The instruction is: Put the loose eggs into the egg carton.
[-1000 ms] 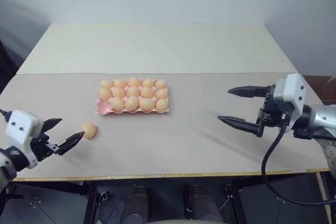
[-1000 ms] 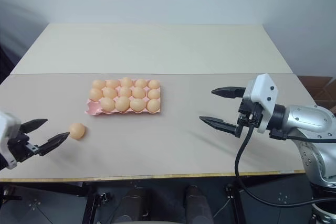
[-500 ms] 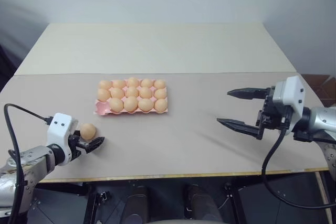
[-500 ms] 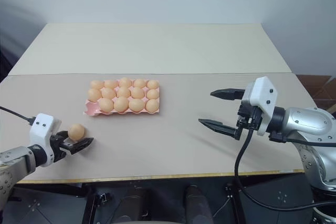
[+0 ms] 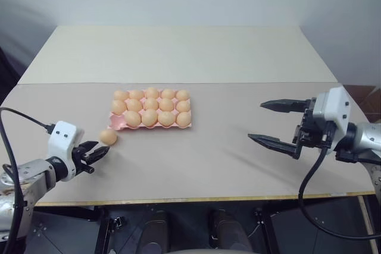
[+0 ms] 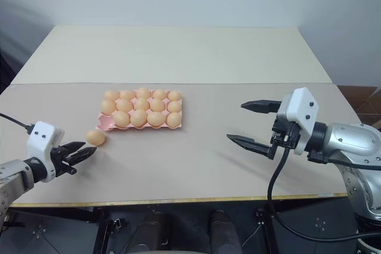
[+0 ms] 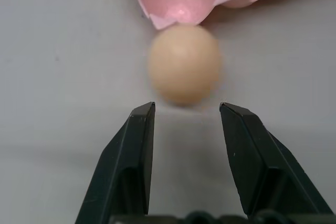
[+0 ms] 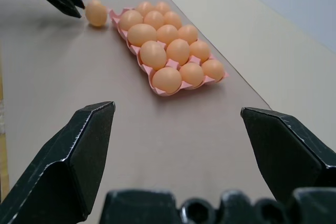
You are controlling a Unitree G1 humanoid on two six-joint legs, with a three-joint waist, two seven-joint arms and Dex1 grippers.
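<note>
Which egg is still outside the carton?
The egg on the table, just off the carton's empty near-left corner cup and ahead of the left gripper. The others sit in cups.

1. Carton [image 5: 118, 121] sits mid-table [image 5: 178, 57], eggs in every cup but the near-left one.
2. Loose egg [image 5: 108, 137] lies on the table just off that corner.
3. Left gripper [image 5: 95, 154] is at the near-left of the egg, right gripper [image 5: 272, 121] far right.

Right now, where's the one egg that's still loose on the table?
The loose egg lies on the table's left side, beside the near-left corner of the egg carton, by its one empty cup, just ahead of the left gripper fingertips.
</note>
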